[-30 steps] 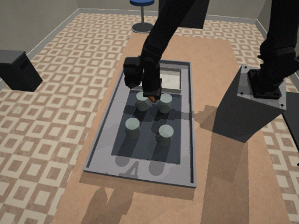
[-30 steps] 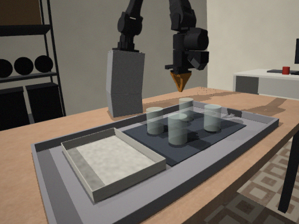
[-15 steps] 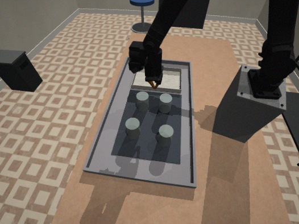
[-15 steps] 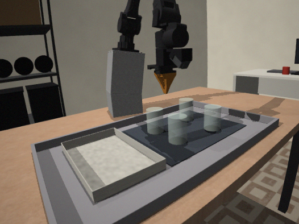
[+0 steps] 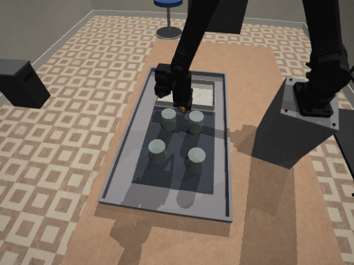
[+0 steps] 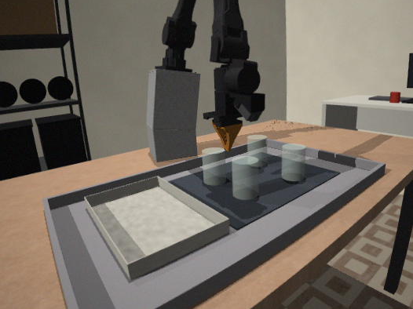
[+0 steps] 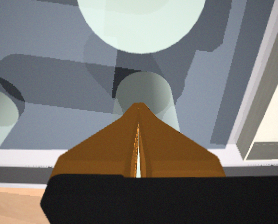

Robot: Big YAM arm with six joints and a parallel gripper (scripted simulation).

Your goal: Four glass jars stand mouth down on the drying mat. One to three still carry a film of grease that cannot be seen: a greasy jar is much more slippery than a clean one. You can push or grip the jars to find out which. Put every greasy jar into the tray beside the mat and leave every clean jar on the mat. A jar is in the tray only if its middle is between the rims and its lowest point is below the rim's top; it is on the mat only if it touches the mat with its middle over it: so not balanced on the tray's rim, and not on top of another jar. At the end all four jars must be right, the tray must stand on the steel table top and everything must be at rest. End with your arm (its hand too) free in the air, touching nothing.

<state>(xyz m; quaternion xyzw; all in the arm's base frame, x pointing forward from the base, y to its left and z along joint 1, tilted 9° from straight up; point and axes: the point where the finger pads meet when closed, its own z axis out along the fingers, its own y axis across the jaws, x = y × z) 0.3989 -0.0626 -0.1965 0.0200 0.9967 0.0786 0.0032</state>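
Note:
Four clear glass jars stand mouth down on the dark drying mat (image 5: pixel 175 179) (image 6: pixel 271 191). Two are by the tray, a left one (image 5: pixel 168 119) (image 6: pixel 245 178) and a right one (image 5: pixel 196 122) (image 6: pixel 213 166). Two are farther off, a left one (image 5: pixel 157 150) (image 6: pixel 294 162) and a right one (image 5: pixel 196 159) (image 6: pixel 257 150). The white tray (image 5: pixel 208 106) (image 6: pixel 188 241) (image 7: pixel 260 145) is empty. My gripper (image 5: pixel 182 109) (image 6: pixel 228 144) (image 7: pixel 138 111) is shut on nothing. It hangs low at the mat's tray-side edge, between the two near jars, about level with their tops. In the wrist view a jar (image 7: pixel 147 92) lies just past the fingertips.
The steel table top (image 5: pixel 141 196) (image 6: pixel 275 221) has a raised rim and sits on a wooden table. The arm's grey pedestal (image 5: pixel 303 116) (image 6: pixel 173 115) stands beside it. A blue stool (image 5: pixel 168 1), a black box (image 5: pixel 20 82) and a shelf (image 6: pixel 35 76) are off the table.

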